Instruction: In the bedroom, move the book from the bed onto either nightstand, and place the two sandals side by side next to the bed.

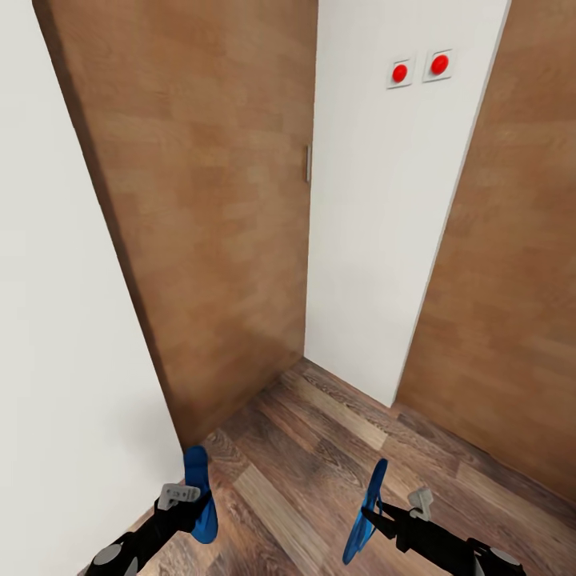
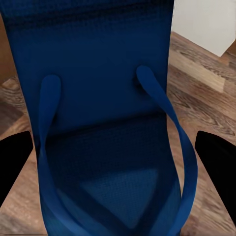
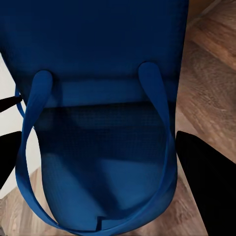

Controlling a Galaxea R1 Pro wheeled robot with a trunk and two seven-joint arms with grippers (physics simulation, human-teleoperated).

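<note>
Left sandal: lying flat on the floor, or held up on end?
Held on end: the left sandal stands upright in the left gripper, clear above the floor.

Dark wood-plank floor (image 1: 320, 472) meets white walls and brown wooden panels.

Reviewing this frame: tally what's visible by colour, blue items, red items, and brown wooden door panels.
Blue sandals: 2, one in the left claw (left sandal), one in the right claw (right sandal)
Red wall buttons: 2 (first red button, second red button)
Brown wooden door panels: 2 (left door panel, right door panel)
Total: 6
</note>
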